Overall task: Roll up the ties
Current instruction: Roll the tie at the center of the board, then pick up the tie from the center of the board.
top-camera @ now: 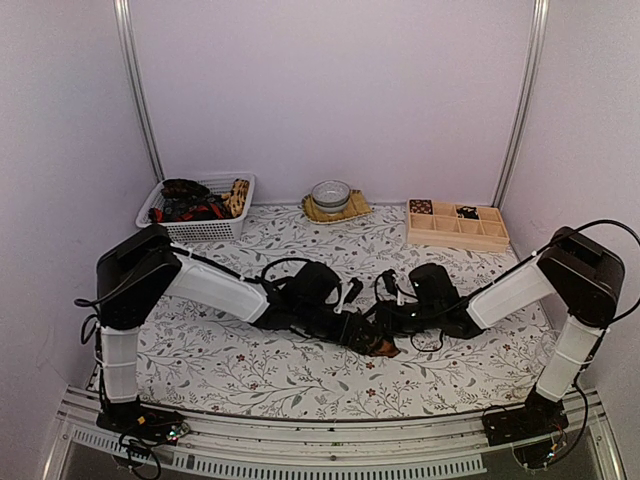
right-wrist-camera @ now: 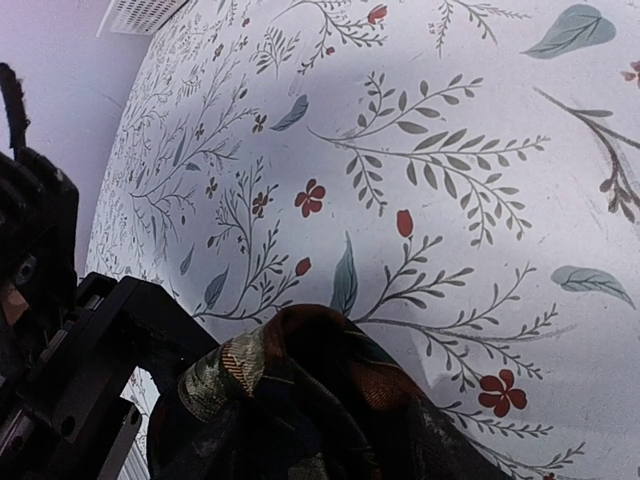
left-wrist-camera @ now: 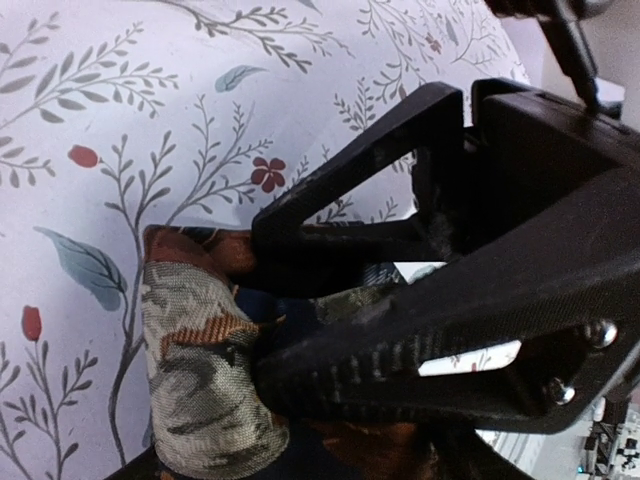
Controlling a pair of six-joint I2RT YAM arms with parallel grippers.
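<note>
Rolling looks about midway: the tie [left-wrist-camera: 200, 390] is a fat little coil in the middle of the floral surface [top-camera: 250, 370], right between both arms. The left pincer [left-wrist-camera: 258, 310] has one finger above the coil and one below, pinching it, I'd guess so the wraps don't spring loose. The right pincer [top-camera: 400, 318] is pushed up against the same bundle, but its fingers are hidden, so I can't tell if it's gripping. Other ties [top-camera: 190, 205] wait in the basket [top-camera: 200, 232] at upper left, and there's a wooden divided box [top-camera: 457, 238] at upper right.
</note>
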